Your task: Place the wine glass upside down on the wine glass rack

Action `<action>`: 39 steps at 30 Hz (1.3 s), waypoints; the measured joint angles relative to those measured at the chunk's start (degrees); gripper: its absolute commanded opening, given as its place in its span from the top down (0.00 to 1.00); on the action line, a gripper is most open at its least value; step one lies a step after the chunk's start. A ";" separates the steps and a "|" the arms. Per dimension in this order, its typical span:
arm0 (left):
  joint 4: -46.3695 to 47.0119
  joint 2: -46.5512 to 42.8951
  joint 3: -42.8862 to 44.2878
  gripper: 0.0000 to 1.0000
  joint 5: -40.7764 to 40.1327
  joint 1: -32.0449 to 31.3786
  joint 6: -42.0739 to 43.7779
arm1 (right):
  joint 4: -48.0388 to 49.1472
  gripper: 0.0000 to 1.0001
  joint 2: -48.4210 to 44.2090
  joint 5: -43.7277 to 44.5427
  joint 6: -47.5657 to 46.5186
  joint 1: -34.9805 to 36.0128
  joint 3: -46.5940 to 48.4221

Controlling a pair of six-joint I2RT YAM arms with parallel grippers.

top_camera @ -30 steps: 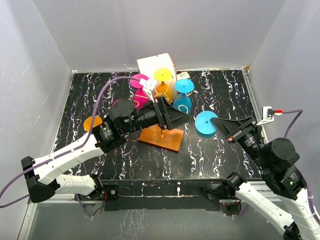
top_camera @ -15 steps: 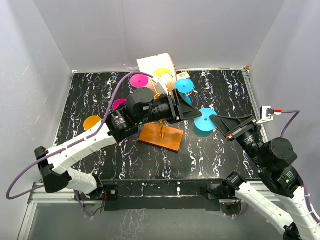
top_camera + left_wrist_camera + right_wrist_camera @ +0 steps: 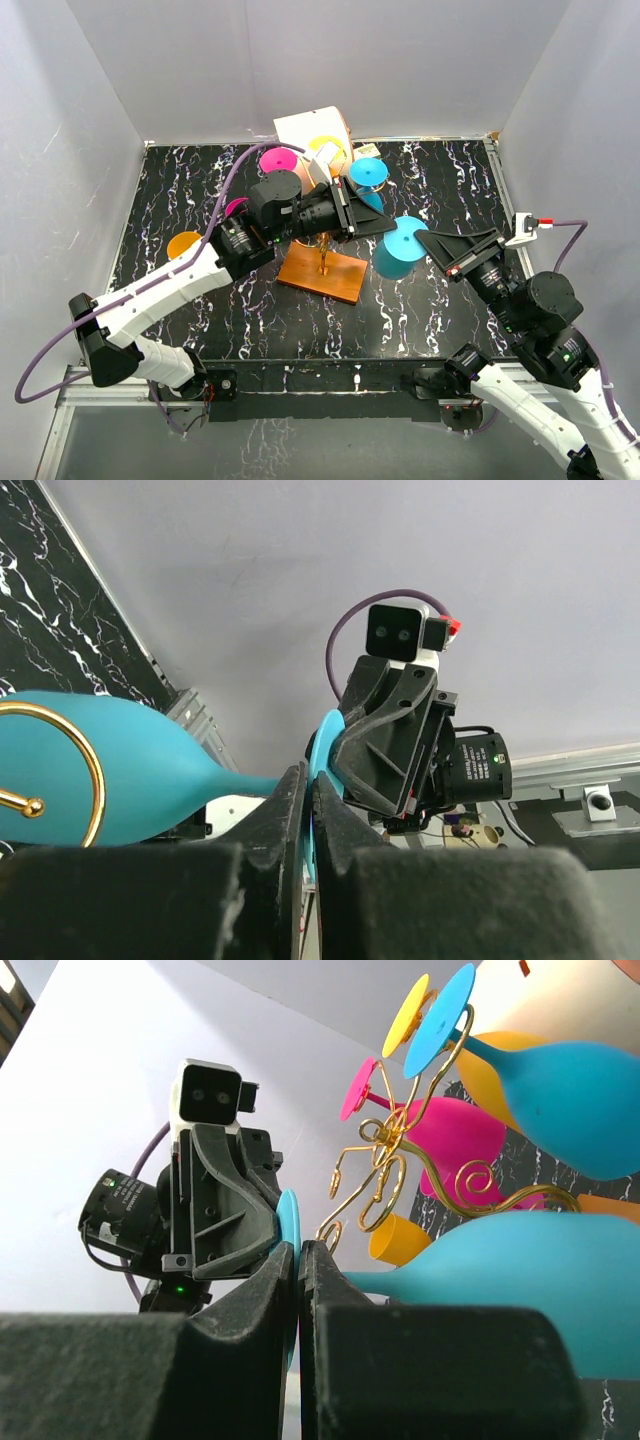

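Observation:
The wine glass (image 3: 398,248) is light blue and hangs in the air just right of the wine glass rack, a gold wire stand (image 3: 388,1165) on an orange-brown wooden base (image 3: 322,272). Both grippers meet at its round foot. My left gripper (image 3: 390,226) is shut on the foot's thin edge (image 3: 322,742) from the left. My right gripper (image 3: 426,241) is shut on the same disc (image 3: 289,1222) from the right. The bowl (image 3: 110,770) hangs down below the foot, next to a gold scroll (image 3: 70,770). In the right wrist view the bowl (image 3: 520,1280) fills the lower right.
On the rack hang other glasses: blue (image 3: 565,1080), pink (image 3: 450,1140) and a yellow foot (image 3: 325,148). A white cylinder box (image 3: 308,128) stands behind the rack. An orange glass (image 3: 183,245) and a pink one (image 3: 237,207) sit at the left. White walls enclose the table.
My left arm moved slightly right, and its jaws closed on the blue glass's foot. My right gripper carried the glass slightly left toward the rack.

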 measured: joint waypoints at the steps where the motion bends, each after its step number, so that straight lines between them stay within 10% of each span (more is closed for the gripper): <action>1: 0.07 0.00 -0.02 1.00 0.15 0.20 0.15 | -0.11 0.97 0.04 0.11 0.37 0.00 -0.11; 5: 0.83 0.00 -0.39 1.00 1.33 1.03 -0.26 | -0.20 0.55 0.28 0.59 1.38 0.02 -0.11; 10: 1.11 0.00 -0.42 1.00 1.86 3.34 -1.22 | -0.87 0.31 0.13 2.19 1.31 0.02 -0.11; 39: -1.16 0.68 -2.75 1.00 -4.81 11.72 -4.57 | -4.98 0.28 -4.90 8.72 -1.66 0.02 -0.11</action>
